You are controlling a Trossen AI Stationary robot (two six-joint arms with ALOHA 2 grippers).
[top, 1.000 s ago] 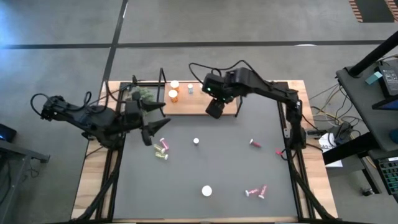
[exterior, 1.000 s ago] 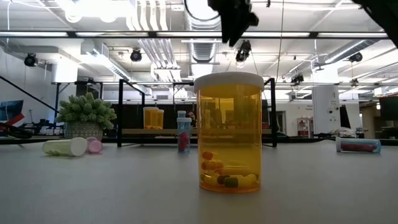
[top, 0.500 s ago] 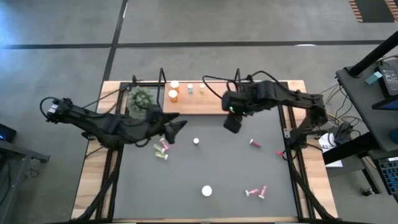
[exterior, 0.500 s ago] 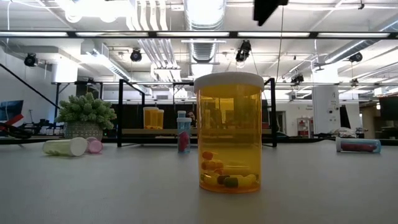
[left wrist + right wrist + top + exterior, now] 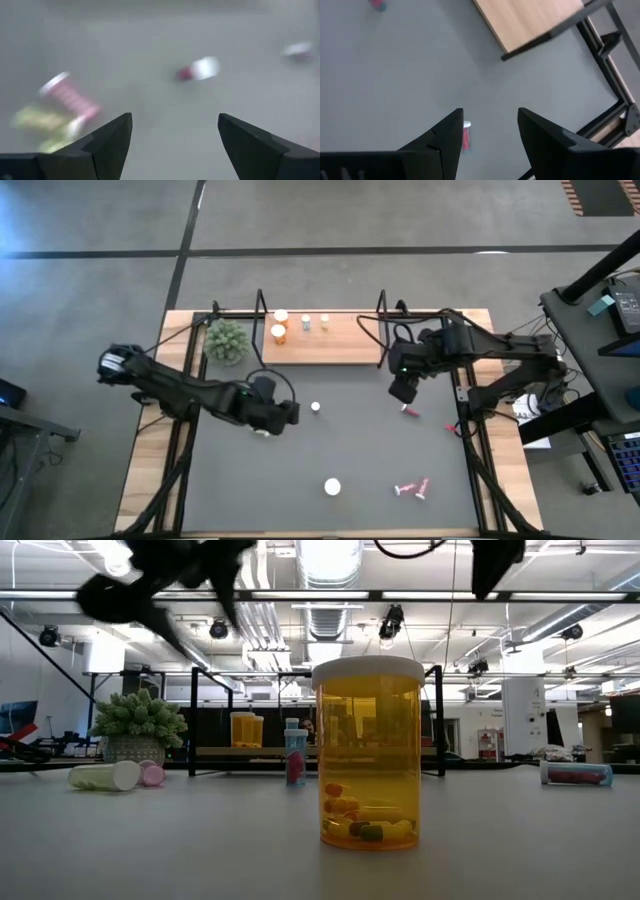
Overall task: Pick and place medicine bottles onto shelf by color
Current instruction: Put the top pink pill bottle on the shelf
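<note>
My left gripper is open and empty above the mat, beside a pink bottle and a yellow-green bottle that lie on their sides. A small white-capped bottle stands just right of it. My right gripper is open and empty, above a pink bottle that lies on the mat. The wooden shelf at the far edge carries two orange bottles and two small pale ones. A wide orange bottle stands upright near the front.
A green spiky plant ball sits at the shelf's left end. Two pink bottles lie at the front right, and another lies at the mat's right edge. The shelf's black wire frame is close to my right gripper.
My left gripper has come down over the pink and yellow-green bottles. My right gripper has gone from the shelf toward the table's right and near side, to above the pink bottle on the mat.
</note>
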